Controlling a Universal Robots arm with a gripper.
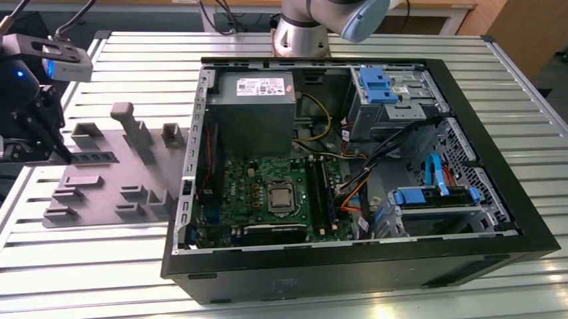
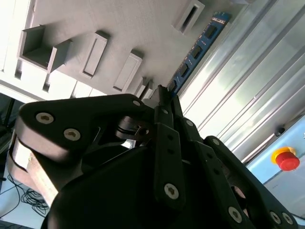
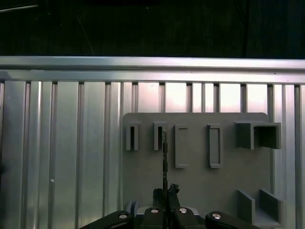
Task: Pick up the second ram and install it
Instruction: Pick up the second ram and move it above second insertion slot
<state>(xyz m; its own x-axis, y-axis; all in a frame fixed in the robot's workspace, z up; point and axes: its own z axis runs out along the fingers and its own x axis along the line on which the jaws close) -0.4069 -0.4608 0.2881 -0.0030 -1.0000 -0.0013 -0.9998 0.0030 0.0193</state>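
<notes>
Gripper [image 2: 162,95] sits over the grey tray [image 1: 98,193], its fingers pinched together on one end of the ram stick [image 2: 200,43]. The stick runs out from the tips across the tray, its far end by a narrow slot; it is clear of the tray. Beside the tray, the open computer case [image 1: 355,266] holds a motherboard [image 1: 257,193], power supply [image 1: 251,100] and drive bays. Risk: with an end grip the stick may pivot, snag a slot wall and slip.
</notes>
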